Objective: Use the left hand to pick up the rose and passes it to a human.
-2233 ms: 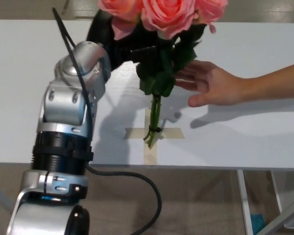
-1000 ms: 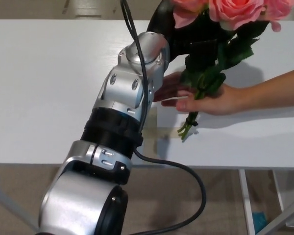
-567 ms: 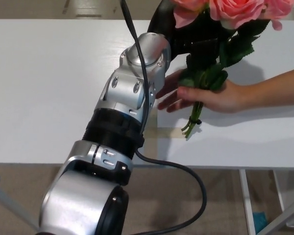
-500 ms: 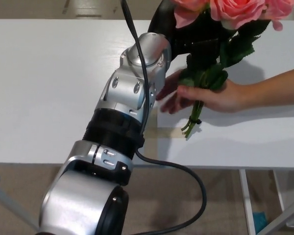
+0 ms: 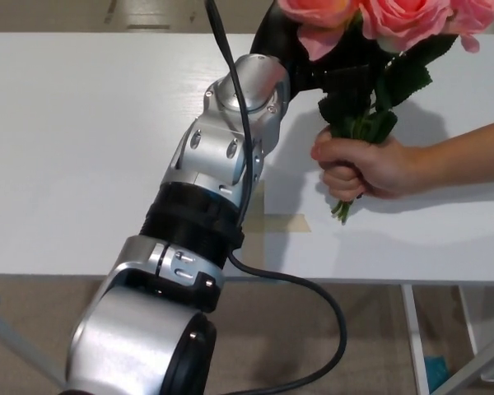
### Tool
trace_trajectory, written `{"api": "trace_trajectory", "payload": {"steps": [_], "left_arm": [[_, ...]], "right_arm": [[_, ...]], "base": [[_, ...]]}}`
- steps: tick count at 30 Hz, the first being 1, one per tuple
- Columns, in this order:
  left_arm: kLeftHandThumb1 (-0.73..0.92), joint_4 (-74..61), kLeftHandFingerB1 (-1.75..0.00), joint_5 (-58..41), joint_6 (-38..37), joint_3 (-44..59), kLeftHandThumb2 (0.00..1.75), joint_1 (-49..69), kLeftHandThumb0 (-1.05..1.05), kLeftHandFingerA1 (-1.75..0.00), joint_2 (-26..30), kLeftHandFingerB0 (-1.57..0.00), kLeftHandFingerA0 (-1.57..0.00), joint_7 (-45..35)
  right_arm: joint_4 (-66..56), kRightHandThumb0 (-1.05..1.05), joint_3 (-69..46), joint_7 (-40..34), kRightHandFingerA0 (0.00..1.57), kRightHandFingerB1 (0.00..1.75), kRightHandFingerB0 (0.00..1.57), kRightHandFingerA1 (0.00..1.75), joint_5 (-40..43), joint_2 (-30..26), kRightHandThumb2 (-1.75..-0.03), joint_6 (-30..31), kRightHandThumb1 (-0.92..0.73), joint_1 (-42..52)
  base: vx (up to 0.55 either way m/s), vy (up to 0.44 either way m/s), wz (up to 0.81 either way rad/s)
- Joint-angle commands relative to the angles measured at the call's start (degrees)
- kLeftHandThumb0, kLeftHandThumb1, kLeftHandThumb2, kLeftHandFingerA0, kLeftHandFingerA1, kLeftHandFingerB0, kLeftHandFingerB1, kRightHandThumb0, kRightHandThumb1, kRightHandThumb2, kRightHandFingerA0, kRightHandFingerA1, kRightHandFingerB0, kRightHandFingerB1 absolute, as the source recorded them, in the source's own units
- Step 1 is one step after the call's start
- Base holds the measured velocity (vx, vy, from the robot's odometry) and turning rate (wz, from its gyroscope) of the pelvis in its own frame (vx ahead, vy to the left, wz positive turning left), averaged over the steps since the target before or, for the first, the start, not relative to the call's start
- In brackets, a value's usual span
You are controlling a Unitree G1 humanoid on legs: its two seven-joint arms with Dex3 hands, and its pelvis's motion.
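Over the far right of the white bench (image 5: pixel 82 123), the rose (image 5: pixel 395 20) bunch stands upright, pink blooms cut by the top edge; a person's hand (image 5: pixel 362 169) is fisted around its green stems; the left hand (image 5: pixel 284 41), black, sits against the leaves, grip impossible to tell; tape cross (image 5: pixel 272 222) lies beneath.

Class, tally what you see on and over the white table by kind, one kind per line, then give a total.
Pink rose blooms: 3 visible
Robot left hand: 1
Person's hand: 1
Tape cross: 1
Total: 6
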Motion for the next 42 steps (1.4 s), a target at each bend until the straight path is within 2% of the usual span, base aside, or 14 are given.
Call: {"api": "trace_trajectory", "payload": {"steps": [1,2,3,4,5,6,7,8,11,27,28,33,34,42], "left_arm": [[0.83,0.63,-0.81,-0.21,-0.65,0.13,0.64,-0.48,-0.2,-1.39,-0.25,-0.8,-1.01,-0.1],[0.83,0.72,-0.81,-0.14,-0.93,0.11,0.64,-0.4,-0.2,-1.39,-0.1,-0.8,-1.01,-0.17],[0.81,0.92,-0.6,0.23,-1.33,-0.11,0.64,-0.56,-0.22,-1.26,0.23,-0.84,-1.06,-0.19],[0.71,0.97,-0.39,0.4,-0.88,-0.48,0.62,-0.77,-0.31,-0.77,0.93,-0.54,-1.1,-1.22],[0.61,1.53,-0.27,-0.12,-0.55,-0.59,0.58,-1.1,-0.4,-0.46,1.61,-0.15,-0.75,-3.42],[0.41,2.14,0.0,-0.29,-0.2,-1.12,0.74,-1.39,-0.67,-0.08,2.44,0.0,0.0,-6.04],[0.41,2.77,0.0,-0.22,0.09,-1.87,0.74,-1.66,-0.67,-0.08,3.32,0.0,0.0,-8.66],[0.45,3.48,0.0,0.1,-0.07,-3.14,0.55,-1.84,-0.72,0.0,4.67,0.0,0.0,-12.26],[0.43,4.61,0.0,1.16,-0.72,-5.53,0.6,-2.14,-0.89,0.0,7.29,0.0,0.0,-16.97],[0.48,4.93,0.0,2.89,0.26,-8.92,0.56,-1.38,-0.81,0.0,13.28,0.0,0.0,-20.0],[0.48,4.92,0.0,3.01,0.31,-8.82,0.56,-1.41,-0.81,0.0,13.93,0.0,0.0,-20.43],[0.47,5.02,0.0,2.8,0.09,-8.28,0.56,-1.38,-0.81,0.0,15.27,0.0,0.0,-21.42],[0.47,4.26,0.0,3.02,0.31,-8.15,0.56,-0.99,-0.82,0.0,17.24,0.0,0.0,-22.42],[0.48,-7.1,0.0,2.39,1.15,-7.36,0.54,6.98,-0.78,0.0,23.71,0.0,0.0,-25.03]], "right_arm": [[-0.17,-0.56,-0.28,0.29,0.6,0.37,0.55,0.55,0.09,0.04,-0.62,0.59,-0.73,-0.16],[-0.16,-0.56,-0.26,0.24,0.6,0.37,0.55,0.55,0.03,0.01,-0.62,0.68,-0.73,-0.2],[-0.16,-0.56,-0.17,0.2,0.6,0.37,0.55,0.55,-0.08,-0.02,-0.62,0.77,-0.73,-0.37],[-0.13,-0.57,-0.2,0.16,0.6,0.37,0.54,0.55,-0.06,0.01,-0.62,0.92,-0.73,-0.58],[-0.11,-0.57,-0.22,0.13,0.6,0.36,0.54,0.55,-0.06,0.04,-0.62,0.91,-0.73,-0.58],[-0.11,-0.57,-0.27,0.17,0.6,0.36,0.54,0.54,-0.02,-0.01,-0.62,0.88,-0.73,-0.55],[-0.11,-0.57,-0.34,0.24,0.6,0.36,0.54,0.54,0.04,-0.1,-0.62,0.86,-0.73,-0.52],[-0.14,-0.57,-0.3,0.25,0.6,0.36,0.54,0.54,-0.02,-0.11,-0.62,0.83,-0.73,-0.49],[-0.23,-0.57,-0.3,0.34,0.6,0.36,0.53,0.54,-0.01,-0.15,-0.62,0.84,-0.73,-0.6],[-0.08,-0.57,-0.7,0.63,0.6,0.37,0.53,0.56,-0.2,-0.28,-0.62,0.87,-0.72,-1.3],[-0.09,-0.57,-0.79,0.76,0.55,0.54,0.45,0.66,-0.15,-0.37,-0.97,0.84,-0.58,-1.47],[-0.12,-0.57,-0.78,0.82,0.55,0.54,0.45,0.66,-0.31,-0.47,-0.97,0.93,-0.58,-1.6],[-0.07,-0.57,-0.7,0.87,0.6,0.37,0.53,0.58,-0.43,-0.55,-0.62,1.01,-0.72,-1.7],[0.05,-0.57,-0.62,1.29,0.6,0.36,0.53,0.58,-0.53,-1.07,-0.62,1.25,-0.72,-1.23]], "base": [[0.0,0.0,0.0],[0.0,0.0,0.0],[0.0,0.0,0.0],[0.0,0.0,0.0],[0.0,0.0,0.0],[0.0,0.0,0.0],[0.0,0.0,0.0],[0.0,0.0,0.0],[0.0,0.0,0.0],[0.0,0.0,0.0],[0.0,0.0,0.0],[0.0,0.0,0.0],[0.0,0.0,0.0],[0.0,0.0,0.0]]}}
